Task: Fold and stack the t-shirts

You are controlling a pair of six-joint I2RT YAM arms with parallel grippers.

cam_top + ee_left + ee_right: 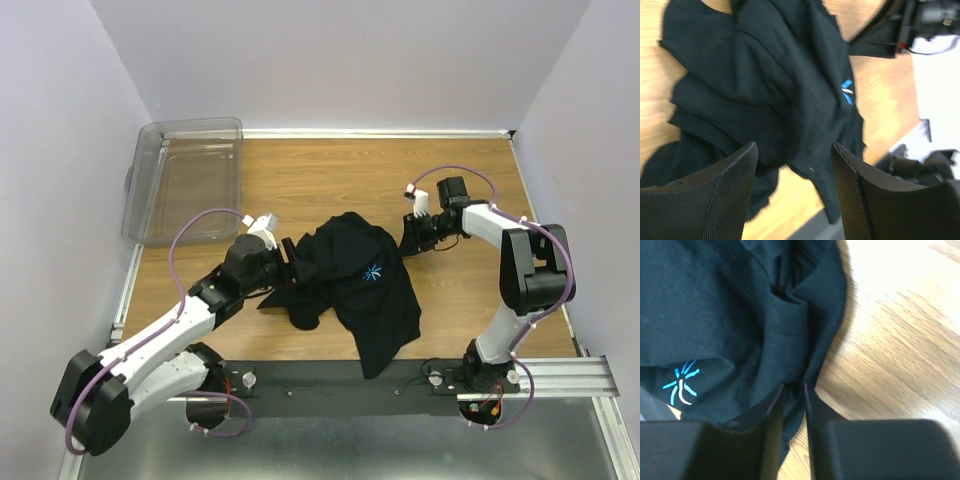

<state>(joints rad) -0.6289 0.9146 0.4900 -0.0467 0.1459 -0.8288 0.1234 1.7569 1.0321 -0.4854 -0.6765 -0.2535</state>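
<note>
Open tabletop (330, 180) beyond the t-shirt heap (360, 280), plastic bin (185, 180) far-left

Overhead view looks down; both close wrist views share t-shirt (362, 288).

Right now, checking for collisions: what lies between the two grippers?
The crumpled t-shirt, from the left gripper across to the right gripper; the top view shows it.
</note>
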